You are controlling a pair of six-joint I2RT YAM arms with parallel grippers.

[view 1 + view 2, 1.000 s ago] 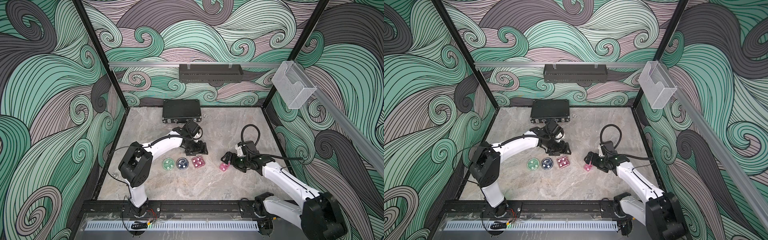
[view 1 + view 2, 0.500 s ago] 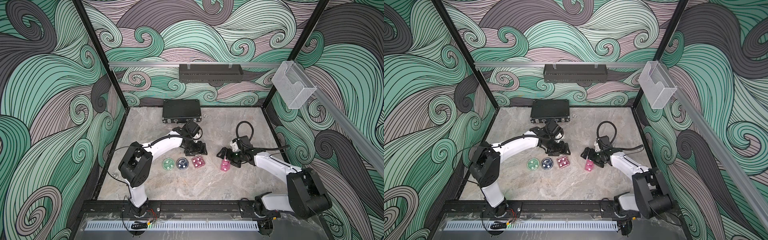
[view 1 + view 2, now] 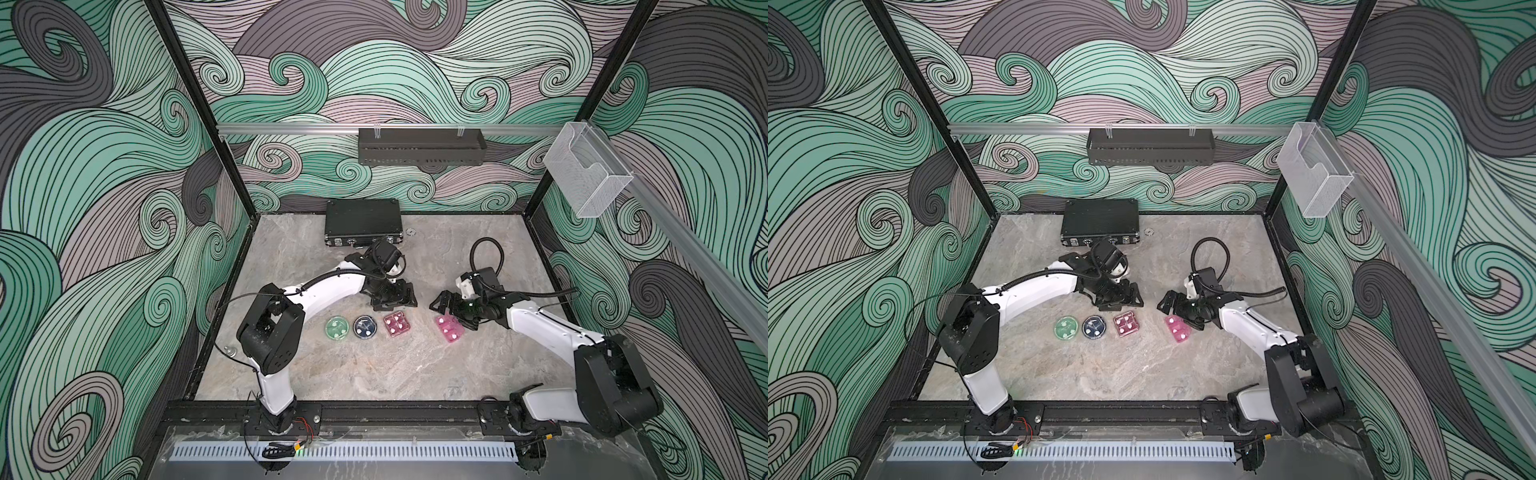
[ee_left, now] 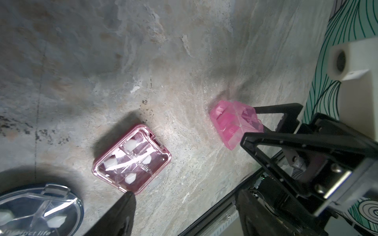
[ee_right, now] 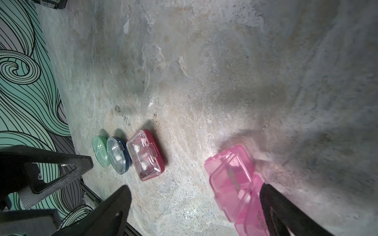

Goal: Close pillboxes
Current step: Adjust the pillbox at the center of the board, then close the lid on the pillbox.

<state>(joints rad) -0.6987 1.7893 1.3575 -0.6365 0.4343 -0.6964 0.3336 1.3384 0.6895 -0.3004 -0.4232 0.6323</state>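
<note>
The right tool [image 3: 452, 312], jaws wide and empty, hovers at the light pink pillbox [image 3: 449, 329] on the desk [image 3: 374, 374], which looks partly open; pressing straight down should snap it shut. The left tool [image 3: 395, 300] hangs open, empty.

Your right gripper [image 3: 451, 311] hovers just beyond the light pink pillbox [image 3: 449, 330] with its jaws spread wide and one finger beside the box's edge. Your left gripper [image 3: 395, 301], well to that pillbox's left, is also parted and holds nothing. Both arms are bent inward.
</note>
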